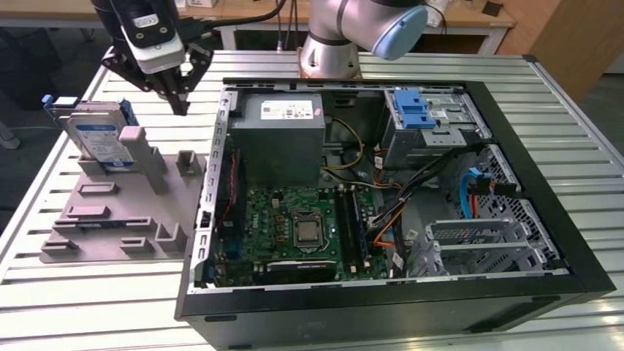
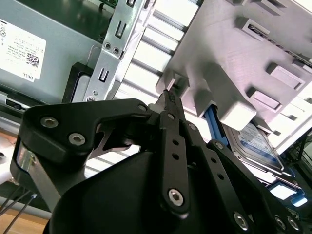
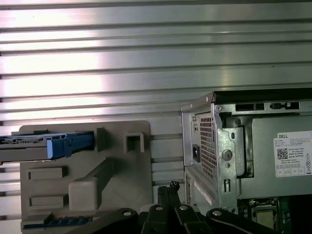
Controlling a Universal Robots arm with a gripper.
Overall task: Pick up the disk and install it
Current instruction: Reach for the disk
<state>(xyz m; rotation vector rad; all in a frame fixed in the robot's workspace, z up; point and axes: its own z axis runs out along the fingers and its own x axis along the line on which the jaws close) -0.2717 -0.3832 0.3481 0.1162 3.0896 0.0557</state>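
The disk (image 1: 99, 139) stands on edge in a slot at the back of a grey holder (image 1: 117, 212), its blue-and-white label facing outward and its edges blue. In the first wrist view the disk (image 3: 46, 146) appears edge-on; in the second wrist view the disk (image 2: 258, 141) lies behind the holder's posts. My gripper (image 1: 180, 110) hangs above the gap between holder and computer case, to the exterior view's right of the disk and apart from it. Its black fingers (image 2: 169, 105) are shut together, tips meeting (image 3: 168, 187), with nothing held.
An open computer case (image 1: 546, 241) lies on the slatted metal table (image 1: 88, 292), showing the motherboard (image 1: 302, 227), a grey power supply box (image 1: 283, 135) and a drive cage with a blue latch (image 1: 413, 110). The arm's base (image 1: 329, 51) stands behind the case.
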